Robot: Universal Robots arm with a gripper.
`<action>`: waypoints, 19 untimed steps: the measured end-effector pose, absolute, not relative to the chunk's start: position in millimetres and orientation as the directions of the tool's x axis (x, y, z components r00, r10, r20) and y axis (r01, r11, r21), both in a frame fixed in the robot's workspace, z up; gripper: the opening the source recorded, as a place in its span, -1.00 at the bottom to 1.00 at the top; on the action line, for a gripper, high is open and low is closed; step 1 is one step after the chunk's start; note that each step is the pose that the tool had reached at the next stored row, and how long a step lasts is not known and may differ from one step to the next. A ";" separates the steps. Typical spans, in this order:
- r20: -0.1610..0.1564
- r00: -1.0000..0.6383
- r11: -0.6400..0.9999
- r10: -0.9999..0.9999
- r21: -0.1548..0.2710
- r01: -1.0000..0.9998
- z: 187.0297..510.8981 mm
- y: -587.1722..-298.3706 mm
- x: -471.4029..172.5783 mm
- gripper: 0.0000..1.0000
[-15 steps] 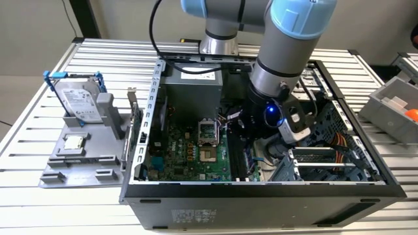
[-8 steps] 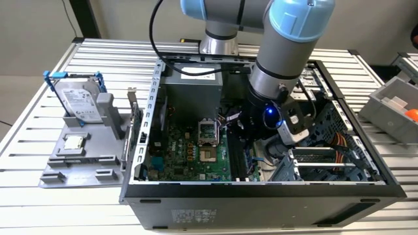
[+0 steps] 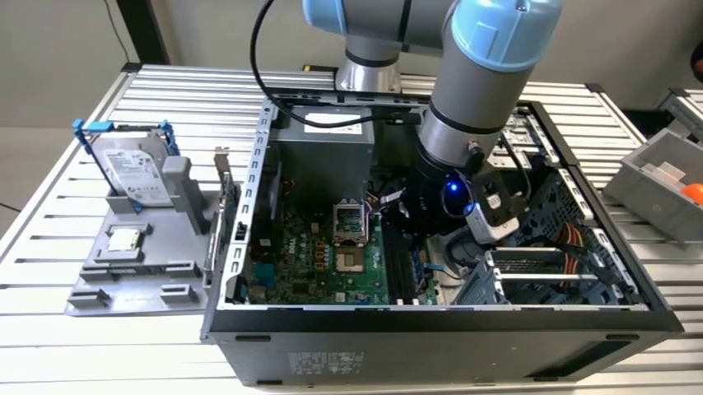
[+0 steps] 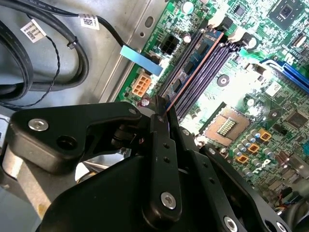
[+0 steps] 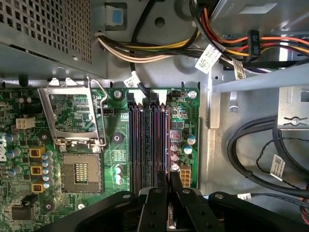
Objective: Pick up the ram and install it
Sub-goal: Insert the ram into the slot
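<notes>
Ram: thin dark stick, black chips, in slot | jaws: pinching its end

The exterior view looks down from above at an open computer case on a slatted metal table, taking in part of the arm. Both wrist views sit close inside the case, facing the motherboard. They share the memory slots, the processor socket and the black gripper.
</notes>
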State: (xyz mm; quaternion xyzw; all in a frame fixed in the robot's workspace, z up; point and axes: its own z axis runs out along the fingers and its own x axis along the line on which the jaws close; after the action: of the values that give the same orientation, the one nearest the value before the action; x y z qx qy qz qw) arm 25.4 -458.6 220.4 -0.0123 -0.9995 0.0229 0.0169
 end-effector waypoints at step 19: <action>0.033 -0.999 0.999 0.022 -0.046 0.021 217.1 -459.9 21.5 -1.00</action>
State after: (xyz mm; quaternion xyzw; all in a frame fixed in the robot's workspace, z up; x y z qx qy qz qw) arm 21.5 -459.9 217.1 -0.0107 -0.9995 0.0227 0.0168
